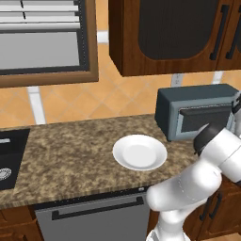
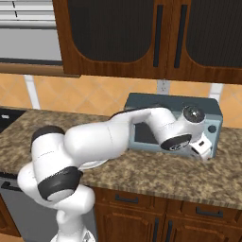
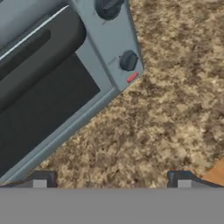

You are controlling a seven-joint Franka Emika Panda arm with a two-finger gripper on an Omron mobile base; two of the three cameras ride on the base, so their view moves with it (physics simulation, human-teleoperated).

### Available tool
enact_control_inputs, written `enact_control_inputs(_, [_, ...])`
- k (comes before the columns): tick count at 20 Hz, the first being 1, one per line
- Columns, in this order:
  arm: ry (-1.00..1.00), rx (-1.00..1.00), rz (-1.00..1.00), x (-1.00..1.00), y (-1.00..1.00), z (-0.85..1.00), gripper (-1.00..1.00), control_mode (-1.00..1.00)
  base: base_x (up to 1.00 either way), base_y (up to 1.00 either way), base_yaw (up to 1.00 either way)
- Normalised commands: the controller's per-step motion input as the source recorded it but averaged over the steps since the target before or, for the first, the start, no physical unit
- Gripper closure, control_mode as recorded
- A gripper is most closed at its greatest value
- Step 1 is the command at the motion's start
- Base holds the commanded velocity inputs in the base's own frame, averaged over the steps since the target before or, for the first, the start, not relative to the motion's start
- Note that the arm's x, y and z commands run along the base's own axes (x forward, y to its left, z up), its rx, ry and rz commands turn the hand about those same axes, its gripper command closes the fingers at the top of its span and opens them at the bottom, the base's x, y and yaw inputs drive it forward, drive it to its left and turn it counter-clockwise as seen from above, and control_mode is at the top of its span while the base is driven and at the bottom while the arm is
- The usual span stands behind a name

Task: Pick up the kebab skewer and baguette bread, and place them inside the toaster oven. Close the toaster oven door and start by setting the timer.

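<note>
The toaster oven (image 1: pixel 197 113) stands at the back of the speckled brown desk (image 1: pixel 70 155), against the orange tiled wall (image 1: pixel 117 99) and under the dark wood upper cabinets (image 2: pixel 142 38). The toaster oven door (image 3: pixel 48 100) looks shut in the hand view, its dark glass flush in the blue-grey frame with the dark bar handle (image 3: pixel 39 48) along its top edge. Two dark knobs (image 3: pixel 128 61) sit on the control strip beside the door, with a small red mark just below the lower one. The gripper (image 2: pixel 202 149) hangs in front of the oven's control end, close above the desk; its two finger tips (image 3: pixel 41 180) stand wide apart with nothing between them. The white arm (image 2: pixel 113 137) reaches across the oven front in the right base view. A white plate (image 1: pixel 140 152) lies on the desk to the left of the oven, near but apart from it, and holds nothing. A dark sink (image 1: pixel 12 157) is set in the desk at far left.
</note>
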Motion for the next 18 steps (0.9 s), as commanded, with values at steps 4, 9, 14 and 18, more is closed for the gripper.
enact_control_inputs(4, [-0.52,0.14,0.19,0.09,-0.5,-0.04,-1.0,-1.0,0.0,0.0,0.0])
enact_control_inputs(9, [-0.39,0.17,0.06,0.41,-0.25,-0.12,-1.0,-1.0,0.0,0.0,0.0])
enact_control_inputs(14, [-0.13,0.19,0.03,0.35,-0.47,0.0,-1.0,-1.0,0.0,0.0,0.0])
enact_control_inputs(18, [0.0,0.16,0.0,0.28,-0.55,0.01,-1.0,-1.0,0.0,0.0,0.0])
